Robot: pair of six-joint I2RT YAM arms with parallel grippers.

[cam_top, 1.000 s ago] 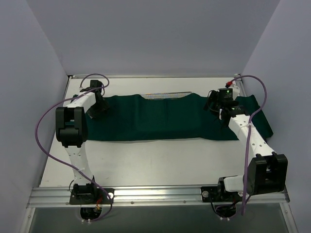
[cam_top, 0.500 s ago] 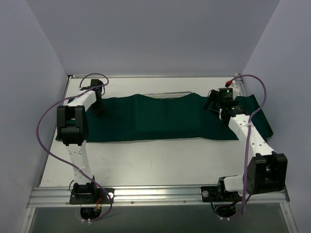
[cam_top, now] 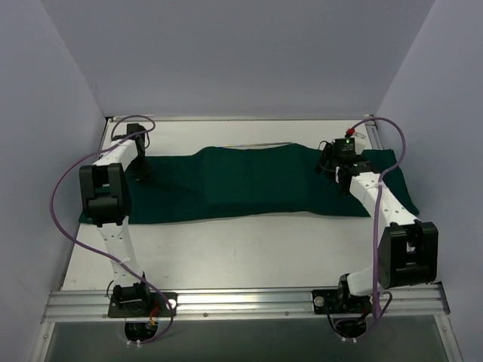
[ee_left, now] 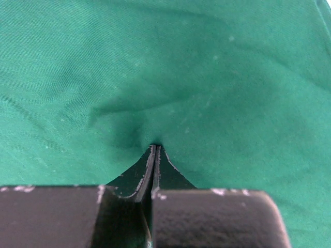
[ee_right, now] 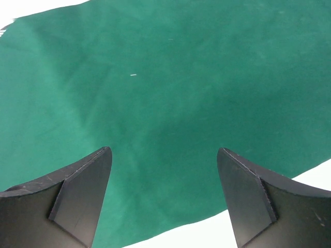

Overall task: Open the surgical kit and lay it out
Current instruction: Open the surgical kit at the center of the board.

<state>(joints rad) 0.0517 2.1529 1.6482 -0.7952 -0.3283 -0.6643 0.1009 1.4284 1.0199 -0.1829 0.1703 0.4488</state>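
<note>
The surgical kit's dark green cloth wrap (cam_top: 256,185) lies spread in a long band across the table, humped in the middle. Only a thin silver strip of the wire-mesh tray (cam_top: 253,145) shows at the cloth's far edge; the rest of the kit is hidden beneath. My left gripper (cam_top: 142,170) is near the cloth's left end, shut on a pinch of the fabric, which puckers at the gripper (ee_left: 155,146) in the left wrist view. My right gripper (cam_top: 333,166) hovers over the cloth's right part. In the right wrist view this gripper (ee_right: 163,151) is open over the cloth (ee_right: 170,93), holding nothing.
White table (cam_top: 249,249) shows in front of the cloth and in a narrow strip behind it. Grey walls close in on the left, back and right. A metal rail (cam_top: 241,302) with both arm bases runs along the near edge.
My left gripper has shut on the cloth and drawn it leftward. The cloth now covers more of the tray's far edge. The right arm has shifted slightly left.
</note>
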